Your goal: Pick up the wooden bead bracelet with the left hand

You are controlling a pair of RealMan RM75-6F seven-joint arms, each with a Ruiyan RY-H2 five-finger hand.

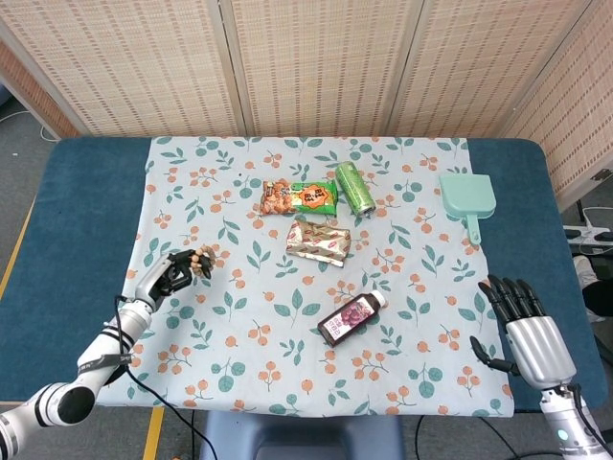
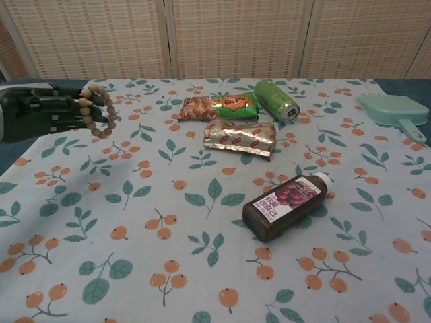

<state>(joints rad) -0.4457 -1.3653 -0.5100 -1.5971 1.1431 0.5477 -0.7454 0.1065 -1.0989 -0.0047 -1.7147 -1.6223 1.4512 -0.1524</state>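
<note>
My left hand (image 1: 172, 273) (image 2: 47, 114) holds the wooden bead bracelet (image 2: 101, 112) (image 1: 203, 263) at the left side of the flowered cloth. In the chest view the tan bead loop hangs off its dark fingers, lifted clear of the cloth with a shadow underneath. My right hand (image 1: 525, 326) hovers open at the table's front right corner, fingers spread, holding nothing; the chest view does not show it.
On the cloth (image 1: 287, 383) lie a peanut snack bag (image 1: 299, 197), a green can (image 1: 354, 187) on its side, a foil packet (image 1: 319, 241) and a dark juice bottle (image 1: 351, 317). A mint dustpan (image 1: 467, 198) sits at the far right.
</note>
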